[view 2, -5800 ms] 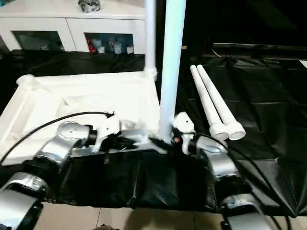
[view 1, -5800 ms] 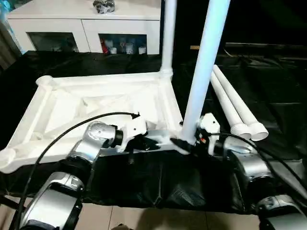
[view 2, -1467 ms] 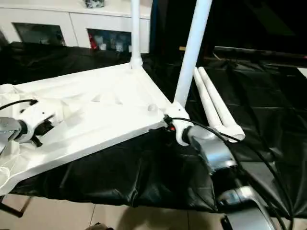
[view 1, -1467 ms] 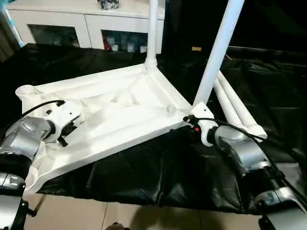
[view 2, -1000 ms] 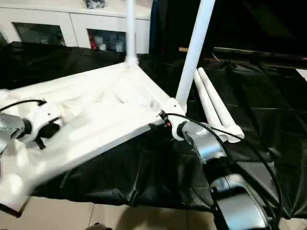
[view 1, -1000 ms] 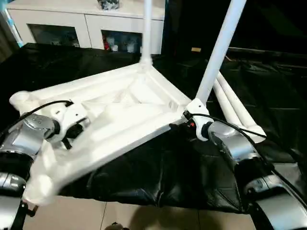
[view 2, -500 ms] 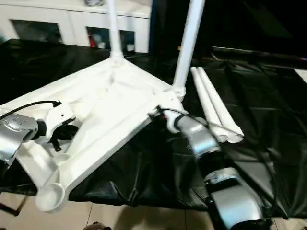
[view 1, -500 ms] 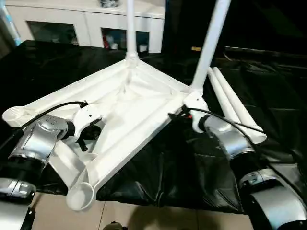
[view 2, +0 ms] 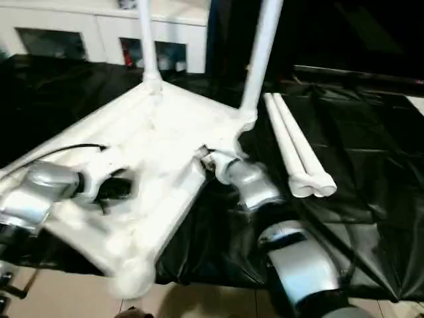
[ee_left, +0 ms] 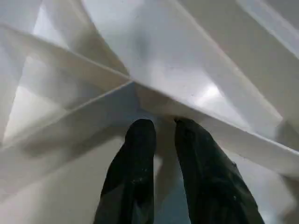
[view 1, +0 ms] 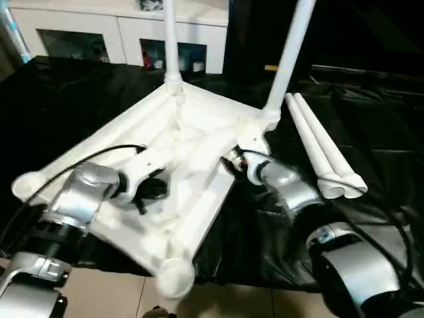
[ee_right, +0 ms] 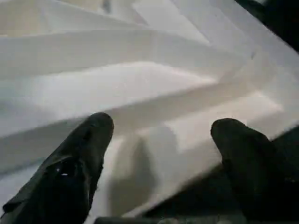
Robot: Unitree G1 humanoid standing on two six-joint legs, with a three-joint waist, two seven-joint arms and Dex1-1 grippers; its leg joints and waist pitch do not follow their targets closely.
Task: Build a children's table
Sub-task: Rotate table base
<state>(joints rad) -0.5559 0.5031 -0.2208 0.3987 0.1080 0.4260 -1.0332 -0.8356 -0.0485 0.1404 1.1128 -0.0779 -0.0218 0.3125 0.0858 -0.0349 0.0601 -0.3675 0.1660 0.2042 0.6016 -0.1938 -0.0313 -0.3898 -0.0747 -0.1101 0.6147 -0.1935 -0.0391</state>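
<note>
The left gripper (ee_left: 163,128) is nearly closed, its two black fingers (ee_left: 135,163) reaching in beside a thin white rib on the underside of the table top (view 1: 199,142). From the head camera this gripper (view 1: 147,189) sits over the middle of the upturned top, with the silver left forearm reaching forward and inward from the near left and a black cable arching over it.

The right gripper (ee_right: 161,135) is spread wide, one finger (ee_right: 79,154) on each side of the top's raised edge ridge; whether the pads actually press on the plastic cannot be told. Seen from the head, the right gripper (view 1: 233,159) meets the top's right-hand edge just below a corner, and the right forearm runs back toward the near right.

The table top lies upside down on the black cloth (view 1: 371,132), turned like a diamond: one round corner socket (view 1: 173,277) points toward the robot and hangs near the cloth's front edge, another socket (view 1: 23,185) lies out beyond the left gripper. Two legs are fitted: one leg (view 1: 169,40) stands upright at the far corner, the second leg (view 1: 288,59) rises just beyond the right gripper, tilting slightly right. Two loose legs (view 1: 321,156) lie side by side on the cloth, right of the right gripper, flared ends toward the robot. A white cabinet (view 1: 99,30) stands behind.
</note>
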